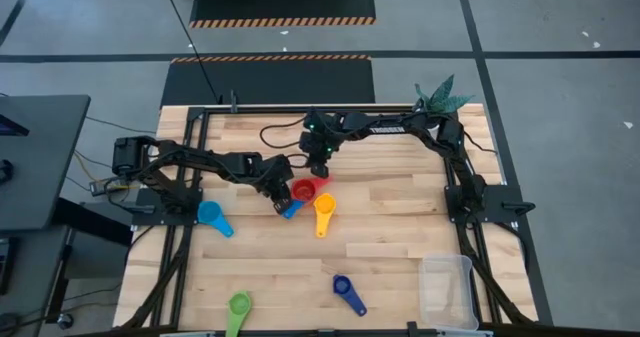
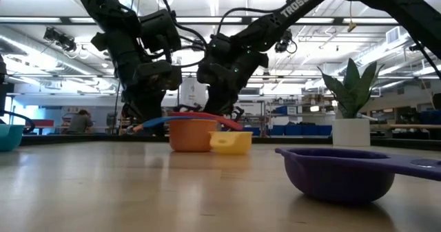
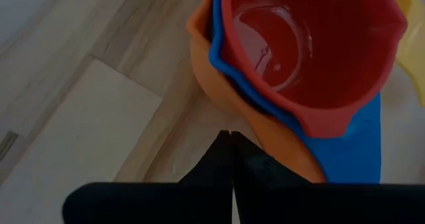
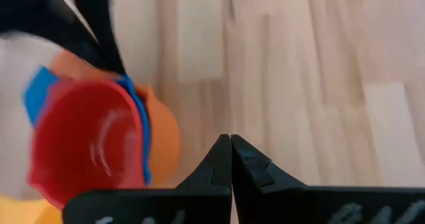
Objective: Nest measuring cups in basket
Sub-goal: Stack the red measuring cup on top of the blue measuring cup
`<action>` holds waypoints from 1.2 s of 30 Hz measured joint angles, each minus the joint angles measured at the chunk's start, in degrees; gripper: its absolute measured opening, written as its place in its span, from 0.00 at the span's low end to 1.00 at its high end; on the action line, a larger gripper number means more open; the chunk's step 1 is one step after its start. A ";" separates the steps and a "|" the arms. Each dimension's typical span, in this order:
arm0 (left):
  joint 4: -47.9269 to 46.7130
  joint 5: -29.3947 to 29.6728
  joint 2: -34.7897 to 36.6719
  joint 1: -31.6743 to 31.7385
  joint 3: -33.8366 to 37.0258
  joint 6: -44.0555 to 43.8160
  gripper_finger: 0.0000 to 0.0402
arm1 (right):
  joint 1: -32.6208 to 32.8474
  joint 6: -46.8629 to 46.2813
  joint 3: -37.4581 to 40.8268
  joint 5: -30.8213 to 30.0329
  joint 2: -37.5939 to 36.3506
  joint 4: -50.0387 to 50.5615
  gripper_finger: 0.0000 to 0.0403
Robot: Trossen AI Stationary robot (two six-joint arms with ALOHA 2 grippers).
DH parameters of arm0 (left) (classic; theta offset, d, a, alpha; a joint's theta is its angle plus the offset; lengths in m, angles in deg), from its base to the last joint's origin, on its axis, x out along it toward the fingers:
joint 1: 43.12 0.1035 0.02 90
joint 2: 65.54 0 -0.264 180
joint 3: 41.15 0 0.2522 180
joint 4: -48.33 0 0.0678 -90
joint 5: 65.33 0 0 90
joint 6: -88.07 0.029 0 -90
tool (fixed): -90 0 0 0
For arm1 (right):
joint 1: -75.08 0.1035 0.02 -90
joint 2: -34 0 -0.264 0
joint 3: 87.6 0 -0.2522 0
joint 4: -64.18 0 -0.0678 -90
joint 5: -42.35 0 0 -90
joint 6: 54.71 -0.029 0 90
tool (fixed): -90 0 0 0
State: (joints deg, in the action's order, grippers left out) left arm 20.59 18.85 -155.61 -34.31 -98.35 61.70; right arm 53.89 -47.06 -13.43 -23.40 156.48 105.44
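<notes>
Red cup (image 1: 303, 189) nested in blue and orange cups mid-surface, yellow cup (image 1: 323, 209) beside. Left gripper (image 1: 278, 203) and right gripper (image 1: 319, 170) flank stack, fingers clenched empty. Basket (image 1: 447, 290) well apart at corner. Best: part fingers, pinch stacked handles, carry level.

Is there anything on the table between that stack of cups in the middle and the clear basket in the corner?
Only the yellow cup. From that cup to the basket the table lies bare; the yellow cup sits just at the start of that line.
</notes>
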 joint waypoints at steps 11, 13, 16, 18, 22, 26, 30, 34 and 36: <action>-0.36 -4.49 0.00 -0.07 0.00 -0.15 0.00 | 1.68 -0.51 0.09 -0.98 0.02 9.45 0.00; -0.63 -5.34 0.00 -0.07 0.00 -0.24 0.00 | 2.07 -0.57 0.09 -1.00 0.02 10.78 0.00; -1.13 -6.28 0.00 -0.16 0.00 -0.46 0.00 | 2.69 -0.57 0.09 -1.00 0.02 12.49 0.00; -1.08 -6.77 0.00 -0.46 0.00 -0.46 0.00 | 3.00 -0.61 0.09 -1.27 0.02 13.93 0.00; -1.05 -7.17 0.00 -1.85 0.00 -1.50 0.00 | 3.38 -1.45 0.09 -2.25 0.02 16.65 0.00; -0.96 -7.13 0.00 -3.48 0.00 -1.68 0.00 | 3.72 -1.45 0.09 -2.27 0.02 18.19 0.00; -0.92 -6.98 0.00 -4.37 0.00 -2.88 0.00 | 4.20 -1.95 0.09 -2.27 0.02 19.41 0.00; -0.09 -6.93 0.00 -5.31 0.00 -3.92 0.00 | 5.45 -3.15 0.09 -2.16 0.02 21.13 0.00; 0.58 -6.95 0.00 -5.76 0.00 -4.61 0.00 | 6.40 -3.48 0.09 -2.05 0.02 21.34 0.00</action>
State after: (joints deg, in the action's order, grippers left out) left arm 21.17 11.90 -155.61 -40.07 -98.35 57.10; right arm 60.29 -50.54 -13.35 -25.45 156.50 126.79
